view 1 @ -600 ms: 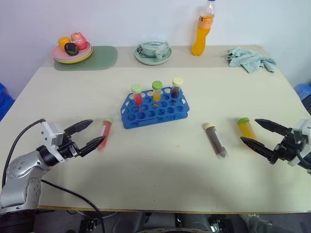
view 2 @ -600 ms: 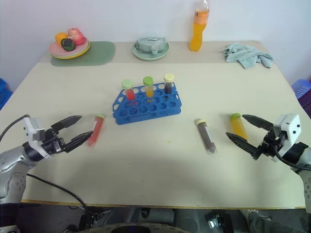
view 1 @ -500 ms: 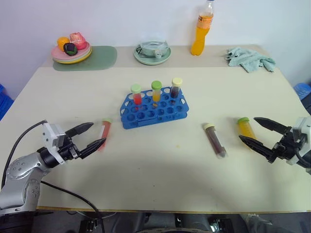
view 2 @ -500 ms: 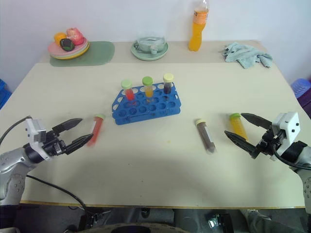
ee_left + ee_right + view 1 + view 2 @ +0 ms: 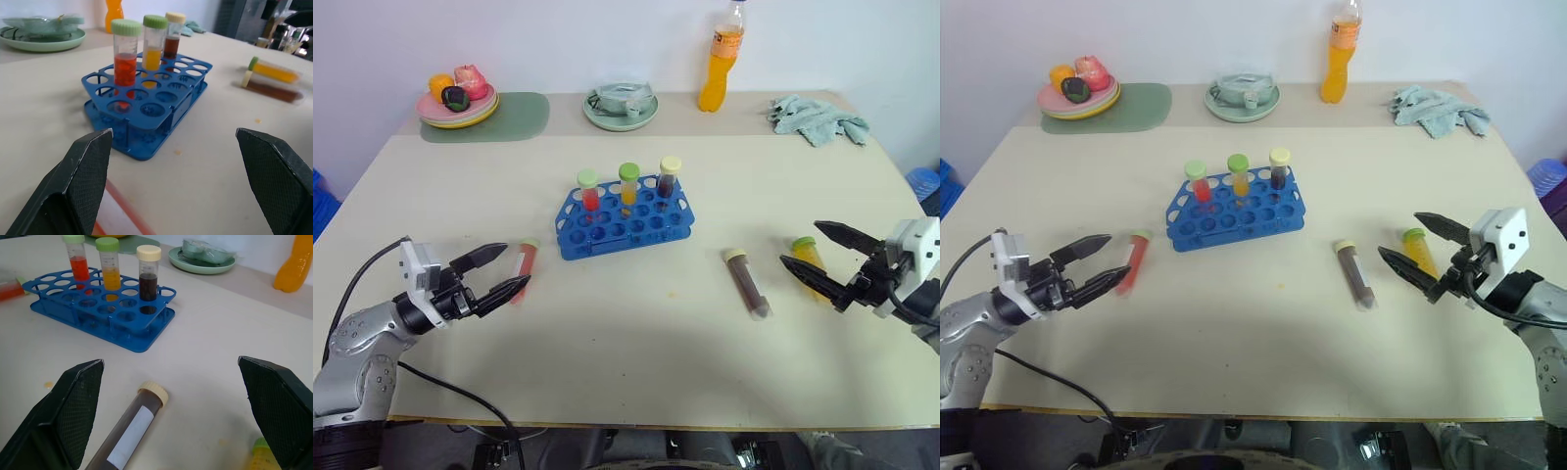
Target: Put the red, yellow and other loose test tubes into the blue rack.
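Far edge items: we noted a plate of fruit [image 5: 458, 106] on a green mat [image 5: 504, 118] toward the far left corner of the table [image 5: 636, 343], a pale green dish [image 5: 622, 106] at mid far edge, an orange drink bottle [image 5: 722, 61] beside it, and a crumpled cloth [image 5: 819, 119] toward the far right corner.
Obstructions: we found nothing lying between the loose tubes and the blue rack [image 5: 625, 220]; the far-edge items stood well apart from it.
Rack: we saw it near the table's centre, slightly toward the far edge.
Tubes in rack: three, upright in the far row: a red tube in the rack [image 5: 590, 190], an orange tube in the rack [image 5: 628, 184] and a dark tube in the rack [image 5: 669, 177].
Loose tubes: three, all lying flat.
Red tube [image 5: 524, 265]: we saw it left of the rack, toward the left edge.
Brown tube [image 5: 746, 283]: we saw it right of the rack, cream cap pointing to the far edge.
Yellow tube [image 5: 807, 258]: we saw it further toward the right edge, green cap pointing to the far edge.
Left gripper [image 5: 499, 271]: released, fingers spread, holding nothing, tips just beside the red tube.
Right gripper [image 5: 809, 251]: released, fingers spread well above the yellow tube, not touching it.
Count of grippers: two, both empty.
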Tool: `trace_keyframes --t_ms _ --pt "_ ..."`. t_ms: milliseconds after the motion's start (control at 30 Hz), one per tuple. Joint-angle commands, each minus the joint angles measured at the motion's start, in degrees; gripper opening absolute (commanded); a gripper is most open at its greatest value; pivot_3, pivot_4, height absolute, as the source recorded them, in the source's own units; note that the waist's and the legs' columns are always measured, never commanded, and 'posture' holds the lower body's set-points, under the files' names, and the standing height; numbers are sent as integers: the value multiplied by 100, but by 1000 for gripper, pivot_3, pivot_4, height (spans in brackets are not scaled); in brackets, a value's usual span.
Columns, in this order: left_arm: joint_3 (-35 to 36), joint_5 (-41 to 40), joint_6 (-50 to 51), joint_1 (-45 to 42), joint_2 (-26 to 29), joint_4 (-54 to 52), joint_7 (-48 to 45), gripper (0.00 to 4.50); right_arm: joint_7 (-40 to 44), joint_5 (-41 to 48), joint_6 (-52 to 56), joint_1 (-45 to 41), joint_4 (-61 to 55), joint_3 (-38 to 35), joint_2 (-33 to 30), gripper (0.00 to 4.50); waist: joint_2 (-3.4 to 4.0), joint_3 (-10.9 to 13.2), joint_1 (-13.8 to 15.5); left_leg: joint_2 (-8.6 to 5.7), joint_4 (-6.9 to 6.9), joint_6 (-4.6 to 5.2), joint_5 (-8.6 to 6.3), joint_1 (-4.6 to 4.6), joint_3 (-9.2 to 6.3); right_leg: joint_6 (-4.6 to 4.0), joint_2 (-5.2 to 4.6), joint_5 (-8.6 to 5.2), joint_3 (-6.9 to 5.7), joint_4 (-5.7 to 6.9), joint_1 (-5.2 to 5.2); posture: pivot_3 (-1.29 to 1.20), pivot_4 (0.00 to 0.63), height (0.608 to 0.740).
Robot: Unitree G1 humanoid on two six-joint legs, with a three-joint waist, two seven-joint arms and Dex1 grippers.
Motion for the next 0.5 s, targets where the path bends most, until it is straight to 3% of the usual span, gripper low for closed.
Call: trace_keyframes --t_ms 33,200,300,500 --pt "0 -148 -51 -198 17 -60 -284 4124 -399 10 321 -228 -195 37 -14 4500 0 0 0 0 0 0 0 0 0 0 0 0 0 0 0 0 150 740" --pt "-250 180 -383 -373 19 35 -649 4124 -1583 -306 1324 -328 -696 17 -116 4500 0 0 8 0 1 0 0 -1 0 -1 0 0 0 1 -3 0 150 740" --pt "-367 301 -478 -475 40 19 -716 4124 -2141 -327 2723 -393 -947 -20 -605 4500 1 0 9 -1 4 0 1 -20 0 -1 0 1 0 3 -21 0 150 740" --pt "-606 555 -600 -584 58 -50 -737 4124 -1863 448 4448 -1199 -239 28 -1181 4500 1 -1 -18 0 6 0 1 -23 3 -1 0 2 0 3 -24 0 150 740"
